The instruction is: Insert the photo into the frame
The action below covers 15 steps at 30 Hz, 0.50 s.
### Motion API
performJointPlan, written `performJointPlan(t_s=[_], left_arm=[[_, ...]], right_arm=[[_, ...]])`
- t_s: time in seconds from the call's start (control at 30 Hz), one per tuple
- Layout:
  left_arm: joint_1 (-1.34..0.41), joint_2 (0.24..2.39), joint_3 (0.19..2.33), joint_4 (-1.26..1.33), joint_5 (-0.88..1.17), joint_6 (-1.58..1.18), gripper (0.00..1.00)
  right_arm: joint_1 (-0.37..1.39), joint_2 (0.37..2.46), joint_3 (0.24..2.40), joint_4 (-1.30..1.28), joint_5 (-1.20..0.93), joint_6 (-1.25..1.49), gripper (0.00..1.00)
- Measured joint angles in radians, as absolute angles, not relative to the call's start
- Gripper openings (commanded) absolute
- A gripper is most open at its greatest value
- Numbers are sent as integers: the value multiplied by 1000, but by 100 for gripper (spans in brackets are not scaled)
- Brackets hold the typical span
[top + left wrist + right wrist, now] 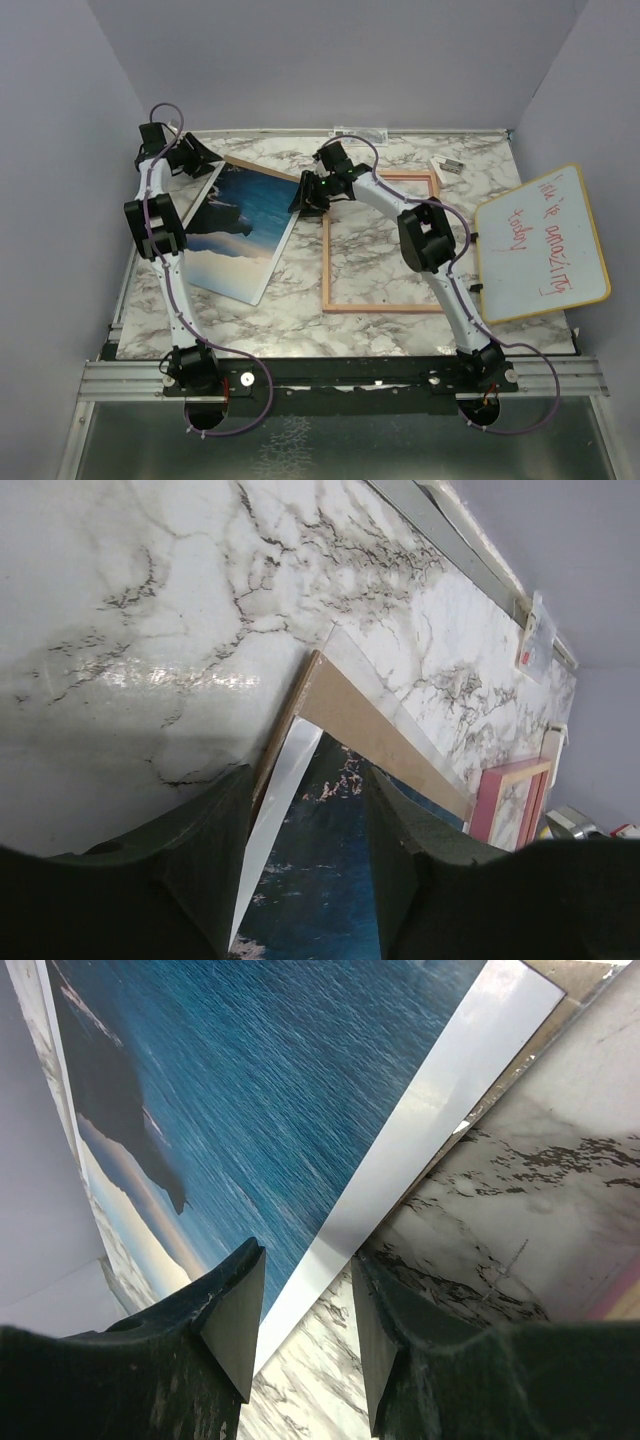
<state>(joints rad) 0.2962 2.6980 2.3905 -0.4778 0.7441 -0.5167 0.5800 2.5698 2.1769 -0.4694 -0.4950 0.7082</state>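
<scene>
Both part-open: left jaws astride the photo point(240, 225) corner, right jaws over its white border, with no clamping visible. The frame point(383, 308) lies just beside right jaws on the marble tabletop point(290, 320), grey walls around.

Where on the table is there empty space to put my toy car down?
The biggest bare marble is the near strip between the photo, the frame and the rail. A smaller patch lies behind the frame, left of the small object. It's crowded along the photo's far edge, where the left gripper and right gripper reach, and beside the whiteboard.
</scene>
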Motion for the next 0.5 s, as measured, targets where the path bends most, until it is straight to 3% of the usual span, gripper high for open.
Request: performJointPlan(t_s=[0.23,0.5], left_arm=[[316,2703,2346,-398,797,-628,37],[322,2684,2264,-313,826,-635,33]], right_arm=[[580,2576,2192,-488,-496,710,46],[575,2576,2190,-496,-521,717,46]])
